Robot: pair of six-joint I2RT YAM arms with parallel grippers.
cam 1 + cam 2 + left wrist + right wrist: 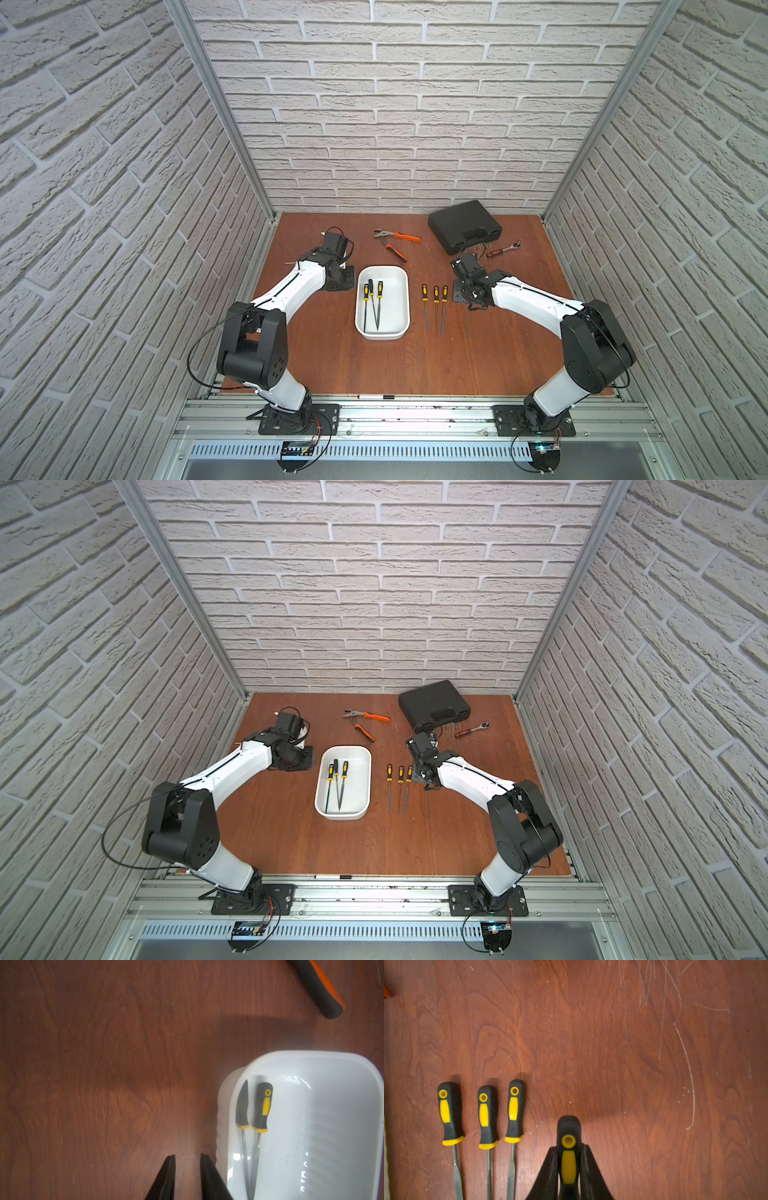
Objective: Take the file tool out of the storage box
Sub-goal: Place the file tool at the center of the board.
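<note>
The white storage box [395, 303] [359, 783] sits mid-table, with three black-and-yellow files [372, 305] lying lengthwise along its left side. Two of their handles [262, 1107] show in the left wrist view. My left gripper [188, 1156] hovers over bare wood just outside the box's left wall [223, 1105], its jaws open with nothing between them. To the right of the box, my right gripper [569, 1147] is shut on the handle of a file tool [568, 1126], held low over the table. Its thin blade [466, 322] points toward the front edge.
Three more files [436, 294] [486, 1118] lie in a row between the box and my right gripper. Orange-handled pliers [395, 243] lie behind the box. A black tool case [463, 226] and a ratchet wrench [503, 248] are at the back right.
</note>
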